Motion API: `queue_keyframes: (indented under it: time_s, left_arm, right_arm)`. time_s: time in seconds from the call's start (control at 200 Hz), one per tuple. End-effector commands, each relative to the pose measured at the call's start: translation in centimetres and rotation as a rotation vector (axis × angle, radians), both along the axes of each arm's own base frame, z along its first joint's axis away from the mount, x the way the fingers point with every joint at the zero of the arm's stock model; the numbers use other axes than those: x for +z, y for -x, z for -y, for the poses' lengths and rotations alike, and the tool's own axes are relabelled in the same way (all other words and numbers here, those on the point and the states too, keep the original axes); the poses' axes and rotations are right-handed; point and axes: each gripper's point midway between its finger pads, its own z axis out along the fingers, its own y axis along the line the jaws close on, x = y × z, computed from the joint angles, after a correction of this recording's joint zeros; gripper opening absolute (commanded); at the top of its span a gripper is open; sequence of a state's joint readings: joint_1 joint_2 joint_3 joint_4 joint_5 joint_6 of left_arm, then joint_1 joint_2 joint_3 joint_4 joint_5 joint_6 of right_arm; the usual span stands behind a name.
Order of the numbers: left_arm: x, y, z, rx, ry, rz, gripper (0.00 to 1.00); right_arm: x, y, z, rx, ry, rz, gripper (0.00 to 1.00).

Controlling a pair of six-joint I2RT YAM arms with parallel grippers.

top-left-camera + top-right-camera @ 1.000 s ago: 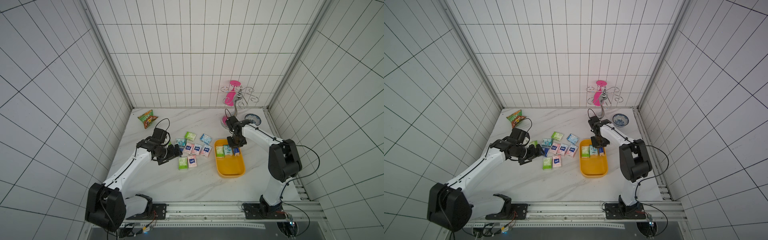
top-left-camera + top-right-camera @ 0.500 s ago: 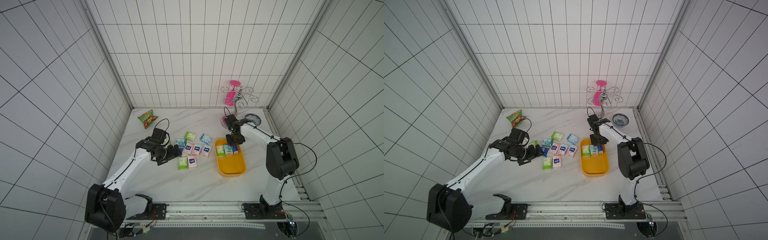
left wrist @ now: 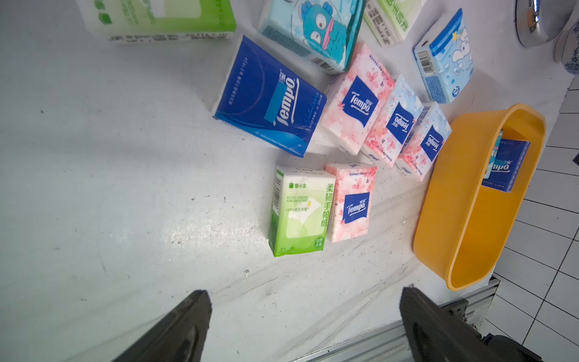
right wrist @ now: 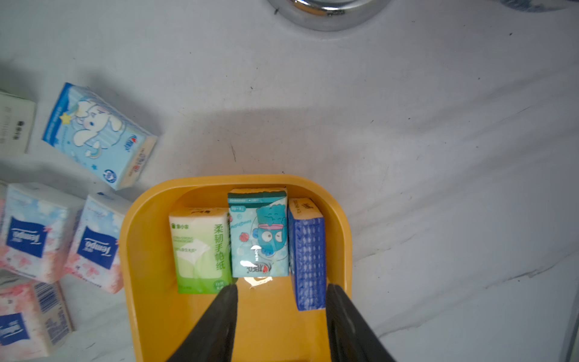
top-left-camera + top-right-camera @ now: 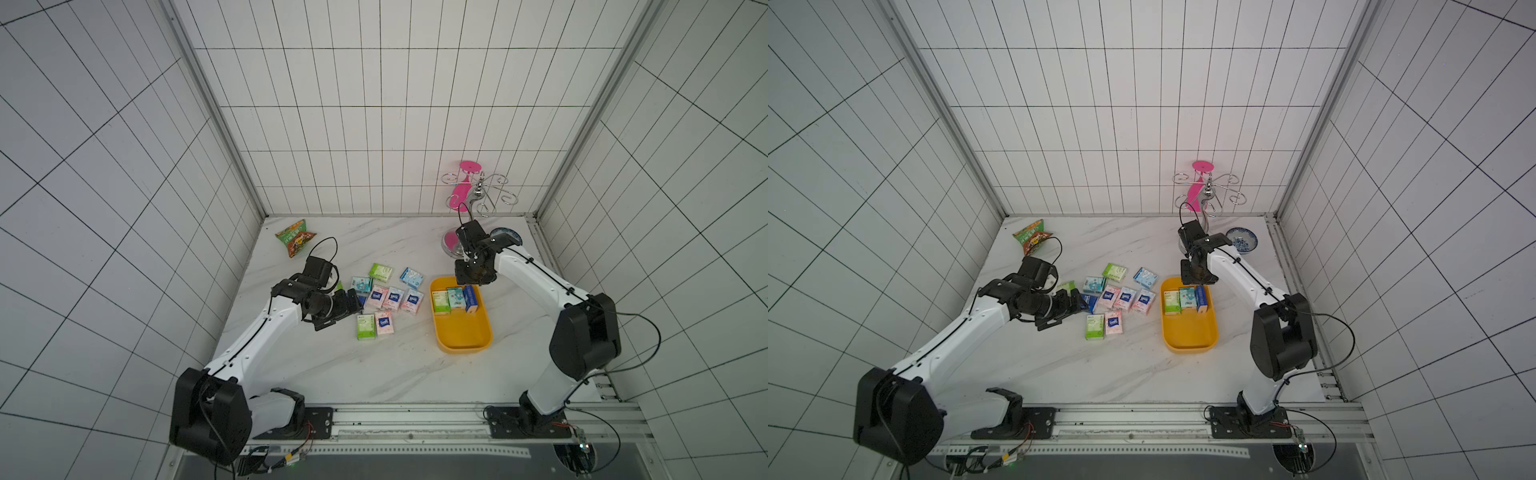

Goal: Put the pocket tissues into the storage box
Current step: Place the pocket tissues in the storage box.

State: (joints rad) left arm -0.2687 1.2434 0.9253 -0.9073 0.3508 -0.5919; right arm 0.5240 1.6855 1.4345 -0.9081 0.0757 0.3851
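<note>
Handling: the tissues (image 5: 393, 298) looked light, soft and slippery in their film; I judged a pinch across the short width, at mid-length, would be safest.
Left gripper (image 3: 305, 293): my fingers were spread wide and empty above the bench.
Right gripper (image 4: 282, 286): my fingers were apart with nothing between them, over the box (image 4: 238, 180).
Place: three packets were at the box's far end; the others lay mid-bench, beside its long wall.
Axis: the boxed packets pointed along the box's length; the blue one (image 4: 307, 250) stood on its long edge and two lay flat.

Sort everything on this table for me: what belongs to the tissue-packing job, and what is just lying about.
Belongs to the job:
- loose pocket tissues
- three packets in the box
- yellow storage box

Just lying about:
- snack bag
- blue-and-white bowl
- pink-and-chrome rack
</note>
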Motion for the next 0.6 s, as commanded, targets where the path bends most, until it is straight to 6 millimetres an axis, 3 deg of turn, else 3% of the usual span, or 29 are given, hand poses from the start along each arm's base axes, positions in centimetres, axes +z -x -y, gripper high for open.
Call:
queue_keyframes:
  time_s: [0.0, 0.175, 0.35, 0.525, 0.595]
  left_arm:
    - [-0.1, -0.6, -0.9, 0.045, -0.003, 0.024, 0.97]
    - [-0.5, -0.7, -2.7, 0.106, -0.016, 0.023, 0.98]
    - [-0.8, -0.5, -4.2, 0.136, -0.028, 0.014, 0.98]
    - [-0.4, -0.4, -4.6, 0.140, -0.031, 0.015, 0.97]
    - [-0.3, -0.4, -4.5, 0.135, -0.029, 0.019, 0.98]
  right_arm:
    - [1.0, 1.8, -3.3, -0.030, -0.124, -0.021, 0.51]
    - [1.0, 3.7, -8.7, 0.039, -0.187, -0.022, 0.52]
    - [-0.9, 4.8, -13.7, 0.076, -0.282, -0.076, 0.52]
    - [-3.5, 4.8, -15.6, 0.028, -0.269, -0.111, 0.53]
    - [-4.1, 4.5, -15.7, -0.001, -0.245, -0.110, 0.62]
